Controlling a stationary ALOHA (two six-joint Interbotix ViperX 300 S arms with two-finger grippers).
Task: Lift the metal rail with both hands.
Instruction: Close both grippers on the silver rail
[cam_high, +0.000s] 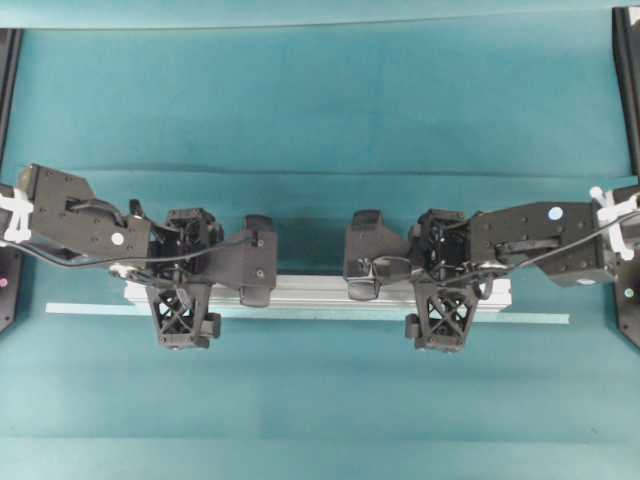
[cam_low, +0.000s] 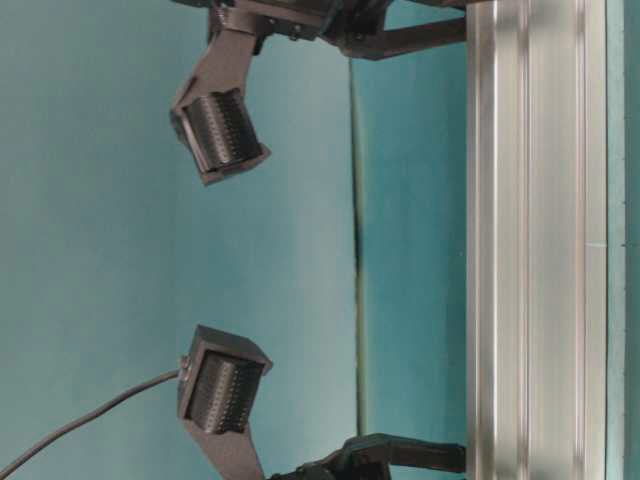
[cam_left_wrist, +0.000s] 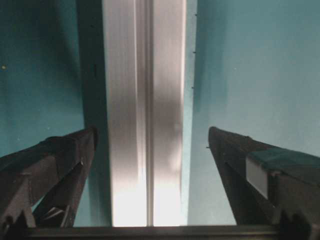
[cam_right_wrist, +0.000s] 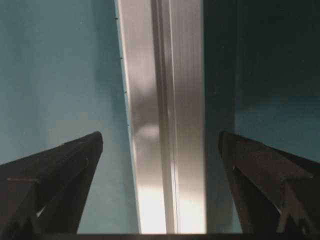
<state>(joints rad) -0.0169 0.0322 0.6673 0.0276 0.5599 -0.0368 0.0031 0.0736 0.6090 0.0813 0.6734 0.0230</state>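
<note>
The metal rail (cam_high: 310, 291) is a long grooved silver bar lying flat, left to right, on the teal table cover. My left gripper (cam_high: 183, 285) straddles it near its left end, and my right gripper (cam_high: 440, 285) straddles it near its right end. In the left wrist view the rail (cam_left_wrist: 145, 115) runs straight up between the spread fingers of the left gripper (cam_left_wrist: 152, 131), with teal showing on both sides. The right wrist view shows the same: the rail (cam_right_wrist: 165, 115) sits inside the open right gripper (cam_right_wrist: 160, 134), untouched. The table-level view shows the rail (cam_low: 535, 250) resting on the cover.
A thin pale-green tape strip (cam_high: 300, 315) lies along the rail's near side and extends past both ends. Black frame posts stand at the left edge (cam_high: 8, 80) and the right edge (cam_high: 625, 80). A fold line (cam_high: 300, 172) crosses the cover behind the arms.
</note>
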